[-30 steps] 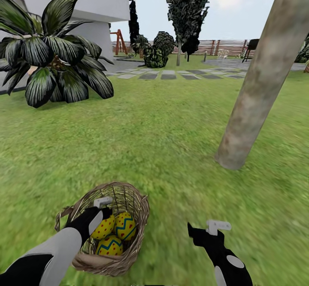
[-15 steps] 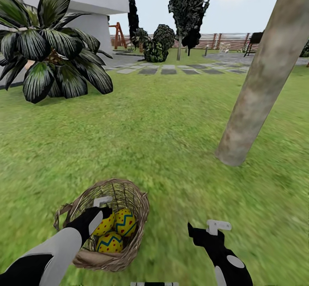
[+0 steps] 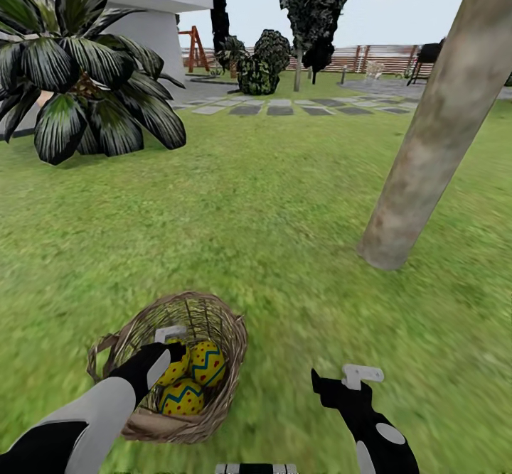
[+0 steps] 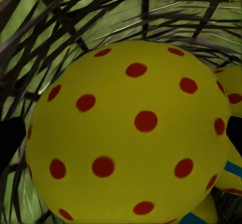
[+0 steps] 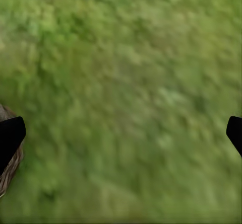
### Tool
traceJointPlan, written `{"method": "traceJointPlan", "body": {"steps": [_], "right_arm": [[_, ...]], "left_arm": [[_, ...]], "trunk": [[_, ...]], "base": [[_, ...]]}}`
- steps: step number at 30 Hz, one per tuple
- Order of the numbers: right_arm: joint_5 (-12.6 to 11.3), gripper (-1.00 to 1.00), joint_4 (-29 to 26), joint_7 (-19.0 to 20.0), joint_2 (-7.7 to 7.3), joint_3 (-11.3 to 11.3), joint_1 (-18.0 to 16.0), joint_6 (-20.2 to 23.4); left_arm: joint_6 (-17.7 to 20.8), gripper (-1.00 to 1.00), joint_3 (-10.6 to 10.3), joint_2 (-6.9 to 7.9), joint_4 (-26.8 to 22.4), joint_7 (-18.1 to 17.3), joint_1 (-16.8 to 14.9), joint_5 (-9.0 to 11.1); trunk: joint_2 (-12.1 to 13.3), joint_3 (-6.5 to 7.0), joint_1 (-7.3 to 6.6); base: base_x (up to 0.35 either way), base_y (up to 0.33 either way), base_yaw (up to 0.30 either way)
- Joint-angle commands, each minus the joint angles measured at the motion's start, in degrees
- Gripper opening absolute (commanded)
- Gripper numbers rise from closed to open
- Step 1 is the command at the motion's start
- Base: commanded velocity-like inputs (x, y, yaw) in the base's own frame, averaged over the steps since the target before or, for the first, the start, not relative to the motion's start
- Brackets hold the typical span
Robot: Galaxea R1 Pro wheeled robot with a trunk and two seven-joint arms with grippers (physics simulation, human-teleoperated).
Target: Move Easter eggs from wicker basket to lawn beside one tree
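The wicker basket (image 3: 232, 332) sits on the lawn (image 3: 270, 211) at the lower left of the head view. Three Easter eggs lie inside it: a dotted egg (image 3: 176, 372), one with a zigzag band (image 3: 207, 364), and a third (image 3: 182, 397) in front. My left gripper (image 3: 171, 349) reaches down into the basket and is open, its fingers on either side of the dotted egg (image 4: 131, 133). My right gripper (image 3: 341, 381) hangs open and empty over the grass to the right of the basket. The tree (image 3: 427, 147) stands farther off to the right.
A short palm (image 3: 85, 83) with dark fronds stands at the far left before a white house (image 3: 156, 5). Stone slabs (image 3: 284, 110), shrubs (image 3: 259, 69), a dark conifer (image 3: 313, 12) and a slatted fence (image 3: 384, 58) lie beyond. The basket's edge (image 5: 7, 168) shows beside the right gripper.
The whole picture has slid slightly, so the camera has moved. My left gripper stays in the basket at the dotted egg, and the right arm holds still.
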Motion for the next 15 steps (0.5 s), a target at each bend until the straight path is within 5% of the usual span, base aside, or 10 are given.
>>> {"method": "traceJointPlan", "body": {"steps": [1, 15], "right_arm": [[-0.32, 1.00, -0.08, -0.46, -0.01, 0.09, -0.03, 0.27], [-0.32, 1.00, -0.04, -0.42, -0.01, 0.09, -0.03, 0.27]], "left_arm": [[0.27, 1.00, 0.11, -0.01, -0.13, 0.21, 0.00, 0.54], [0.18, 1.00, 0.10, -0.01, -0.23, 0.21, 0.01, 0.59]], "trunk": [[-0.04, -0.27, 0.01], [-0.08, -0.94, 0.09]], "base": [[0.000, 0.000, 0.000], [0.000, 0.000, 0.000]]}}
